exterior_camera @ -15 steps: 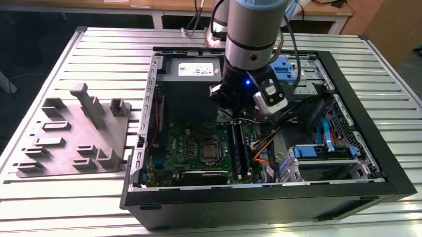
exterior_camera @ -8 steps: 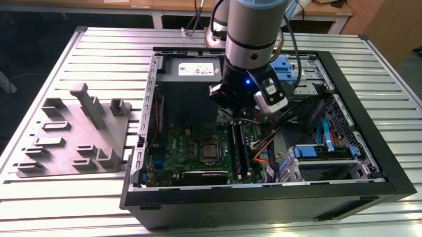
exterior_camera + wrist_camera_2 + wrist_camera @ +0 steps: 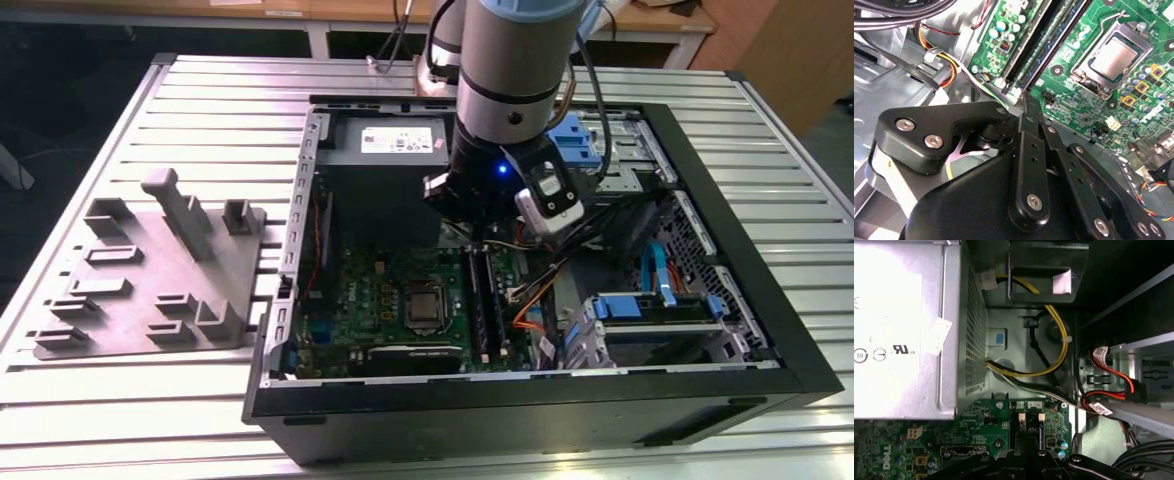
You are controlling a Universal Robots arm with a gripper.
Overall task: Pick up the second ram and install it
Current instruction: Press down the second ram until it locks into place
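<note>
End effector (image 3: 1026,100) inside the open computer case (image 3: 747,300), fingers together with nothing held, tips just above the memory slots, second ram (image 3: 478,300) seated on the motherboard (image 3: 360,295) directly below it

One robot arm (image 3: 507,70) is reaching down from the top centre of the exterior view into one open computer case (image 3: 534,400). One grey holder tray (image 3: 147,270) is lying at the left of that frame. One green motherboard (image 3: 387,300), one power supply (image 3: 387,140) and two long memory strips (image 3: 483,300) are sitting inside the case.
</note>
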